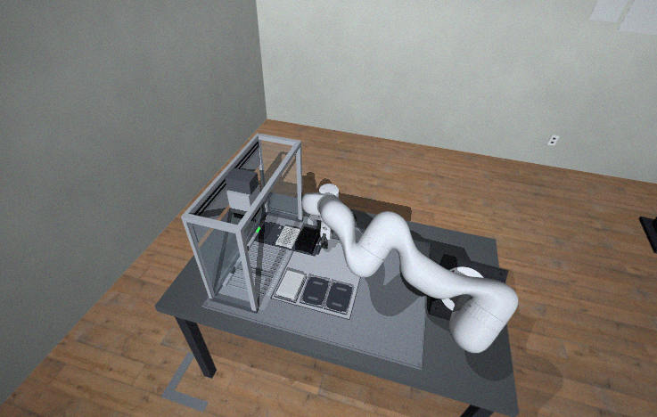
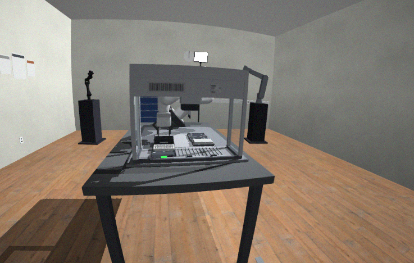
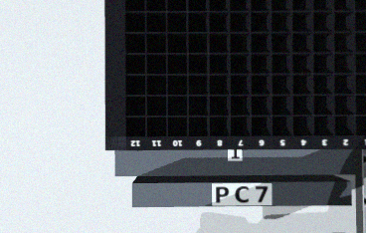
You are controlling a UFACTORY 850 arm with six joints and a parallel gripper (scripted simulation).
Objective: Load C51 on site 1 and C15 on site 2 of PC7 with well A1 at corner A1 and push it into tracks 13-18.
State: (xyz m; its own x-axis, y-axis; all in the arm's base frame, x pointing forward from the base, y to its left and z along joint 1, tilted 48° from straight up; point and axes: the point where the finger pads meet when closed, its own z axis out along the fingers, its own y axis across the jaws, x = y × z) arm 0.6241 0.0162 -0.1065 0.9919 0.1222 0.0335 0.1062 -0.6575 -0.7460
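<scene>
The carrier PC7 (image 1: 293, 248) lies in the rails at the far end of the instrument. The green lamp (image 1: 258, 229) behind it is lit and also shows in the exterior view (image 2: 163, 157). The dark deep-well block C51 (image 3: 245, 70) sits on site 1 next to the handle labelled PC7 (image 3: 241, 194), with its column 1 and row A corner at the lower right of the wrist view. The pale 96-well plate C15 (image 1: 287, 235) sits behind it on site 2. My gripper (image 2: 163, 132) hangs open above the handle end and holds nothing. Its fingers are out of the wrist view.
The white 384-well plate C16 (image 1: 290, 285) lies in the nest nearest the instrument. The two dark nests beside it (image 1: 327, 293) are empty. The instrument's frame (image 1: 240, 217) stands over the rails, with posts close to the carrier.
</scene>
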